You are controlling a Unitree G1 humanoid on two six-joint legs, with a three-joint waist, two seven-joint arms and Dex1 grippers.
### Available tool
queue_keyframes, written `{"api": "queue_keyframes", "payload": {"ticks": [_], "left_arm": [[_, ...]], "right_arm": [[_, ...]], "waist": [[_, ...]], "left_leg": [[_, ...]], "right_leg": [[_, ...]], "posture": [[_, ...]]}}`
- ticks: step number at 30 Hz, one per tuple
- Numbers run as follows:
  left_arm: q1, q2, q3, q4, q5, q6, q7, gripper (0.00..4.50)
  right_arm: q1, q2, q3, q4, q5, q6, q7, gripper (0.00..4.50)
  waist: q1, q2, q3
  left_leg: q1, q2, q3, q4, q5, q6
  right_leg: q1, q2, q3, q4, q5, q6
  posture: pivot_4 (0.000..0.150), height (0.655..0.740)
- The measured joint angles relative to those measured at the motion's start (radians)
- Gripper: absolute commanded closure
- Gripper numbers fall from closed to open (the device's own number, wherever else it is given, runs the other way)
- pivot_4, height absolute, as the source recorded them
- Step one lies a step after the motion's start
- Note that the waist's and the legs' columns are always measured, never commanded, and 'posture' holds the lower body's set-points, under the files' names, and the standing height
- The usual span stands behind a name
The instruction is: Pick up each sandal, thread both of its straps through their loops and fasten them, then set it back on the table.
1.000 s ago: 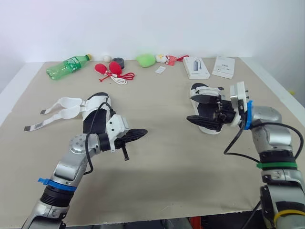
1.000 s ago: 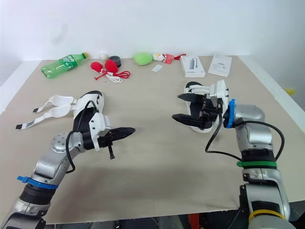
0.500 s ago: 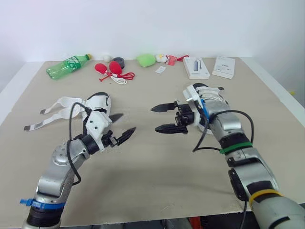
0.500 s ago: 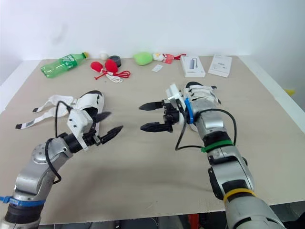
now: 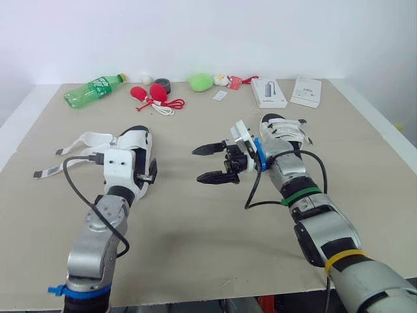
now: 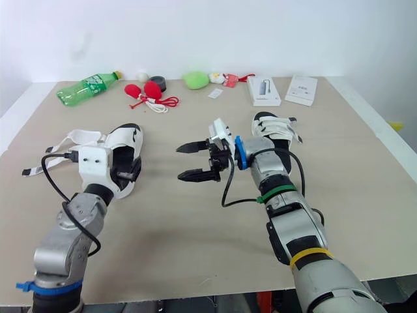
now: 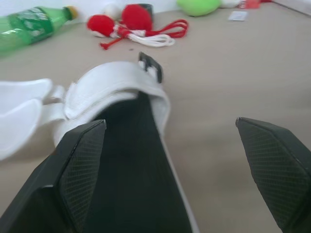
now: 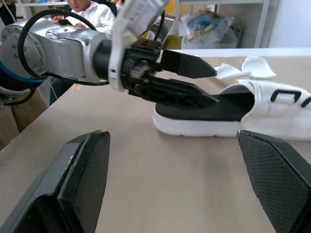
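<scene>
The left sandal (image 5: 135,145) is white with a black footbed and lies on the table. Its two loose straps (image 5: 86,147) are spread out to the left. My left gripper (image 7: 170,122) hovers over the sandal's heel end, pointing along it, open with nothing between its fingers (image 7: 77,165). The right sandal (image 5: 285,129) lies behind my right forearm. My right gripper (image 5: 199,164) is open over bare table between the two sandals and points toward the left sandal (image 8: 233,111). The right wrist view also shows the left gripper (image 8: 170,77) above that sandal.
Along the far edge lie a green bottle (image 5: 91,90), red balls with a cord (image 5: 154,96), a black disc (image 5: 161,85), a green lump (image 5: 200,81) and two white boxes (image 5: 268,92) (image 5: 305,90). A person (image 8: 92,9) sits beyond the table's left side.
My left gripper has gone from shut to open and swung left over the left sandal. My right arm has left the right sandal and swung left to mid-table, staying open.
</scene>
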Motion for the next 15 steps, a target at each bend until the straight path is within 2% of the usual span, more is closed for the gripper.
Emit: {"api": "queue_keyframes", "payload": {"ticks": [8, 15], "left_arm": [[-0.084, -0.021, -0.002, 0.183, 0.016, 0.019, 0.024, 0.1], [-0.207, -0.004, -0.001, 0.33, 0.013, -0.006, -0.023, 0.1]], "right_arm": [[-0.022, 0.005, 0.002, 0.046, -0.038, -0.069, 0.0, 0.0], [-0.039, 0.023, -0.05, 0.071, -0.04, 0.004, -0.023, 0.0]], "waist": [[0.0, 0.0, 0.0], [0.0, 0.0, 0.0]], "left_leg": [[-0.001, 0.0, 0.0, -0.001, 0.0, -0.001], [-0.001, 0.0, -0.001, -0.001, 0.0, -0.001]], "right_leg": [[-0.001, 0.0, 0.0, 0.0, -0.001, 0.0], [-0.001, 0.001, 0.0, 0.0, 0.0, 0.0]], "posture": [[0.15, 0.74], [0.15, 0.74]]}}
